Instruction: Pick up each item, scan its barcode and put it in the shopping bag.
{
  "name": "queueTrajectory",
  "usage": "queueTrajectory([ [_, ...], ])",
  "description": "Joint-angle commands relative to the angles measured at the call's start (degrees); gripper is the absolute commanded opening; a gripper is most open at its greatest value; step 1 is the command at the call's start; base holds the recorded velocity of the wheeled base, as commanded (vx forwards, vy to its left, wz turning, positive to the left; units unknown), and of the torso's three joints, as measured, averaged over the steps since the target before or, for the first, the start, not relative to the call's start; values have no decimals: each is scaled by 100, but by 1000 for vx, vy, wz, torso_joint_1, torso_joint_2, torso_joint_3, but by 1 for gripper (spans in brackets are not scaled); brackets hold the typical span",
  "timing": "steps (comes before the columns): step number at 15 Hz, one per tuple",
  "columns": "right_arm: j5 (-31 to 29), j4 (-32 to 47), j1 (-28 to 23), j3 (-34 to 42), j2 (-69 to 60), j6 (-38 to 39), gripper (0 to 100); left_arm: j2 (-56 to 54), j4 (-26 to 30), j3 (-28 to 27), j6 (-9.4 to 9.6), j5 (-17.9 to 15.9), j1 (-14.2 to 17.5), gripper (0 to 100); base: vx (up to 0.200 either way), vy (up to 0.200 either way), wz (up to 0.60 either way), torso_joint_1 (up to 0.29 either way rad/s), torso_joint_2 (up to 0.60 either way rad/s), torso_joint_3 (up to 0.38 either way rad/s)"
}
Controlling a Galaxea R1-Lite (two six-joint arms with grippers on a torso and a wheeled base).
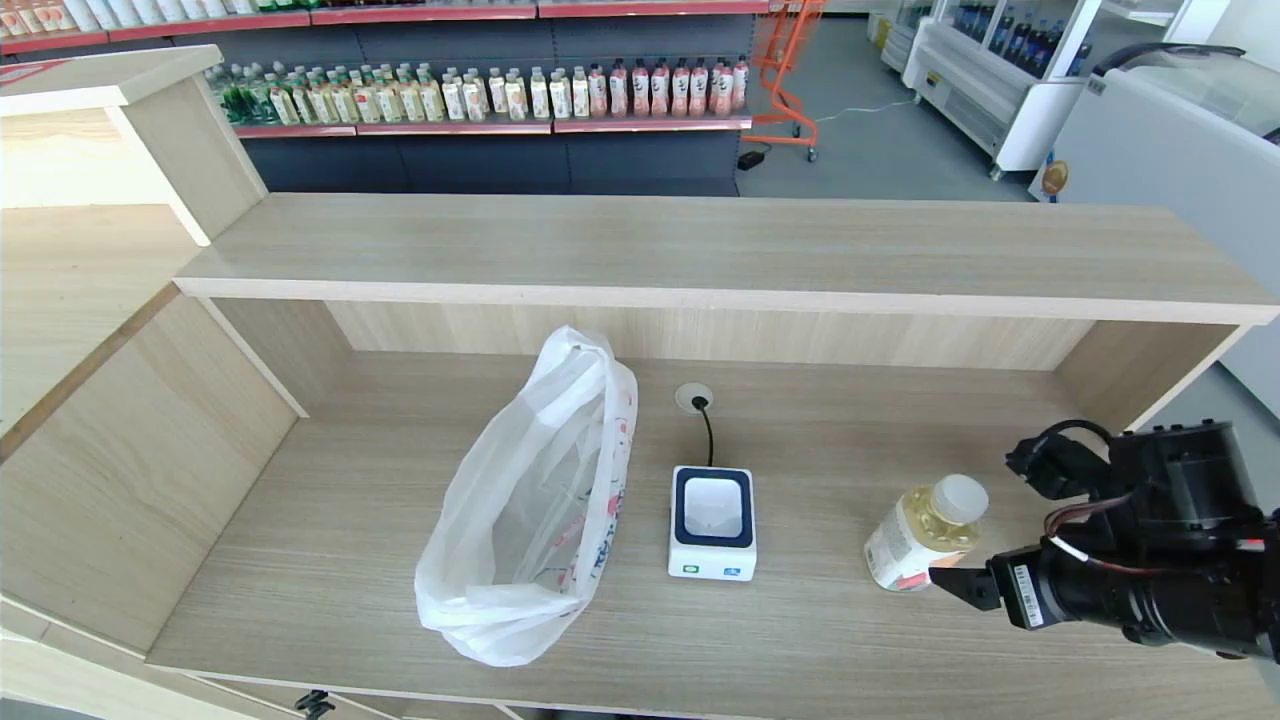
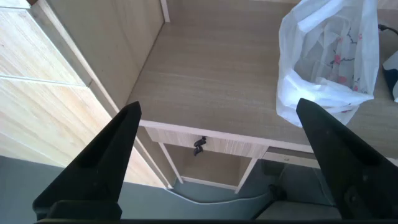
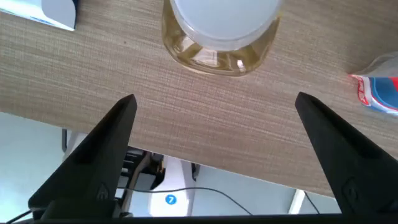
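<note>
A clear bottle of yellow liquid with a white cap [image 1: 925, 535] stands on the counter [image 1: 800, 640], right of the white barcode scanner [image 1: 712, 522]. My right gripper [image 1: 980, 525] is just right of the bottle, open. In the right wrist view the bottle [image 3: 219, 28] lies ahead of the spread fingers [image 3: 99, 168], outside the gap of the right gripper [image 3: 217, 106]. A white plastic shopping bag [image 1: 535, 510] stands open, left of the scanner. My left gripper [image 2: 221, 112] hangs open beyond the counter's front left corner, holding nothing, with the bag [image 2: 329, 59] farther off.
A raised shelf [image 1: 700, 250] runs along the back of the counter, with side walls at both ends. The scanner's cable [image 1: 706, 430] runs to a hole behind it. A small white item with red and blue print [image 3: 379, 87] lies near the bottle.
</note>
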Motion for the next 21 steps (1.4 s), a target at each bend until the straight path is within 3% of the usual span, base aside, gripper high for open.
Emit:
queueTrajectory([
  [1, -37, -1018, 382, 535, 665, 67, 100, -2, 1, 0, 0, 3, 0, 100, 0, 0, 0, 0, 0, 0],
  [6, -722, -2618, 549, 649, 1544, 58, 100, -2, 1, 0, 0, 3, 0, 100, 0, 0, 0, 0, 0, 0],
  [13, -1030, -4323, 927, 614, 2608, 5, 100, -2, 1, 0, 0, 3, 0, 100, 0, 0, 0, 0, 0, 0],
  [15, -1162, -5096, 935, 605, 2933, -338, 100, -2, 1, 0, 0, 3, 0, 100, 0, 0, 0, 0, 0, 0],
  [21, -1162, -5307, 918, 438, 3082, -364, 100, -2, 1, 0, 0, 3, 0, 100, 0, 0, 0, 0, 0, 0],
])
